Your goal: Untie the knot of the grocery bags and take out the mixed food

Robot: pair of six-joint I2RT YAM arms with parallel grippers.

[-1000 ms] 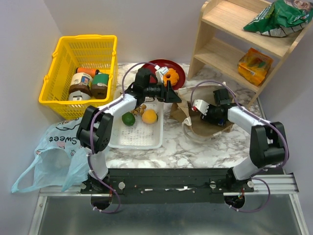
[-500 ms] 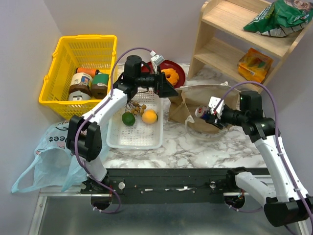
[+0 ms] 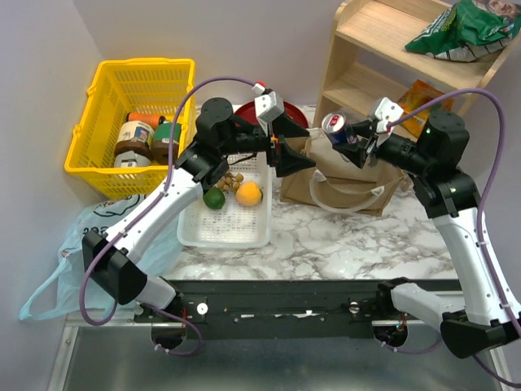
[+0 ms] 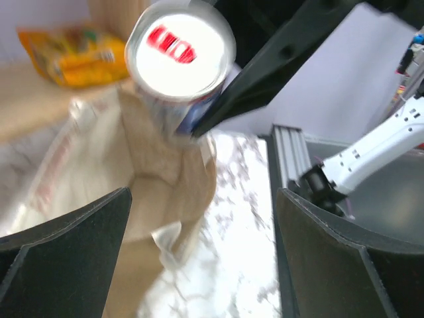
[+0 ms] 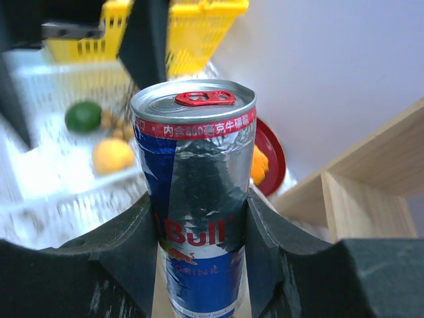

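In white tray (image 3: 221, 230): lime (image 3: 214, 198), orange (image 3: 249, 194), small brown fruits (image 3: 232, 181). Above brown paper bag (image 3: 342, 186), right gripper (image 3: 352, 134) raised, clamping blue can (image 3: 334, 124); left gripper (image 3: 298, 149) spread wide, facing it.

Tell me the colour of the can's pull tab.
Red pull tab on the can; right wrist view shows it best.

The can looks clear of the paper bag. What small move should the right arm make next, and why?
Probably carry the blue can sideways toward the left gripper to hand it over. The right gripper is shut on it, held above the mouth of the brown paper bag; the left gripper is open by the bag's rim.
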